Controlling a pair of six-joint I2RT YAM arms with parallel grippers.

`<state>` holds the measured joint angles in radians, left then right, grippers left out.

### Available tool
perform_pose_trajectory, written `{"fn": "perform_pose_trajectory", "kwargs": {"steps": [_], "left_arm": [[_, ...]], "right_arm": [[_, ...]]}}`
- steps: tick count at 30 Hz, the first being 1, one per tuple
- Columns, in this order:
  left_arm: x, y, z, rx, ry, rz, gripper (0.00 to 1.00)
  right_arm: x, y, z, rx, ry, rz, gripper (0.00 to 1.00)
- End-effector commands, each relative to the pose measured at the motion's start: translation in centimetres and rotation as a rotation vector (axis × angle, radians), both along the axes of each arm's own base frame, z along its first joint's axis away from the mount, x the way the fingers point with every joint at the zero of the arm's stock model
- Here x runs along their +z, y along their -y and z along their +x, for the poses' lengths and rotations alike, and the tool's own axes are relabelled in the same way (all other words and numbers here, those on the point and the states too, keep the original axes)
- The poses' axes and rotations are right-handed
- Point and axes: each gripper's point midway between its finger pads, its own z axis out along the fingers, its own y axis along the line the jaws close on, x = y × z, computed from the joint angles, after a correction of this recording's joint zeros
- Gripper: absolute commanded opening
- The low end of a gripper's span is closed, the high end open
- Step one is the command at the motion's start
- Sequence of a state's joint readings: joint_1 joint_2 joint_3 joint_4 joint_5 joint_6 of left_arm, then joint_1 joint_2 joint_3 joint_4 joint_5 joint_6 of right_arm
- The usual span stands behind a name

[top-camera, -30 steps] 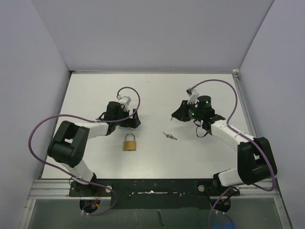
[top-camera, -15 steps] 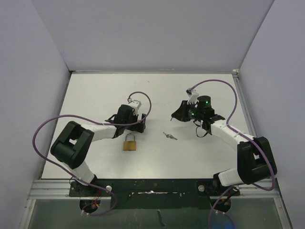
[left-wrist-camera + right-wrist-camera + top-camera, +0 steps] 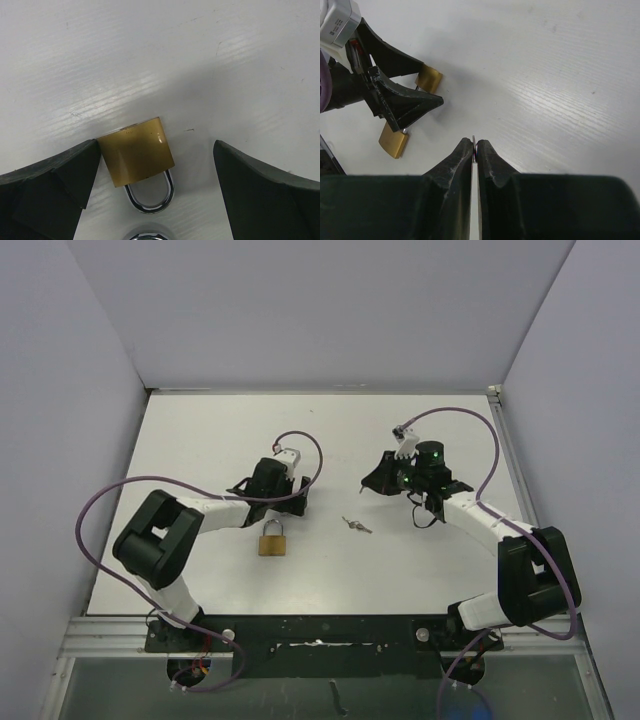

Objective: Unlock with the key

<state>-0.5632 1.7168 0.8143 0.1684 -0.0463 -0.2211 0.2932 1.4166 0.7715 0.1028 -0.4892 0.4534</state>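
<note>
A brass padlock (image 3: 272,542) with a steel shackle lies flat on the white table. In the left wrist view the padlock (image 3: 136,158) sits between my open left gripper's (image 3: 155,167) fingers, its body touching the left finger (image 3: 55,172). From above, the left gripper (image 3: 272,512) hovers just behind the shackle. A small silver key (image 3: 355,525) lies on the table to the right of the padlock. My right gripper (image 3: 372,480) is behind the key. In its own view the right gripper (image 3: 474,144) is shut, with a thin metal sliver pinched at the tips.
The right wrist view shows the left gripper's black fingers (image 3: 402,102) and the padlock (image 3: 393,140) to the left. Grey walls enclose the table (image 3: 200,430) on three sides. Purple cables loop off both arms.
My left arm has swung right and forward, bringing its open gripper over the padlock's shackle end. The right arm, the key and the padlock have not moved.
</note>
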Motion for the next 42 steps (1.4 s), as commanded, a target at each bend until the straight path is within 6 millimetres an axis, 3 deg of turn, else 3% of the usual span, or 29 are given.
{"fn": "perform_pose_trajectory", "kwargs": {"steps": [1,10,24,42], "left_arm": [[0.8,1.7,1.2,-0.029,0.043,-0.024,0.98],[1.1,2.2,1.3,-0.038,0.058,-0.016,0.98],[1.1,-1.8,0.6,0.100,0.062,0.098,0.95],[0.2,-1.0,-0.4,0.089,0.049,0.109,0.78]], "right_arm": [[1.7,0.2,0.6,0.000,0.066,0.016,0.00],[1.6,0.4,0.6,-0.004,0.064,0.016,0.00],[1.5,0.4,0.5,-0.003,0.063,0.021,0.00],[1.6,0.5,0.7,0.000,0.065,0.020,0.00]]}}
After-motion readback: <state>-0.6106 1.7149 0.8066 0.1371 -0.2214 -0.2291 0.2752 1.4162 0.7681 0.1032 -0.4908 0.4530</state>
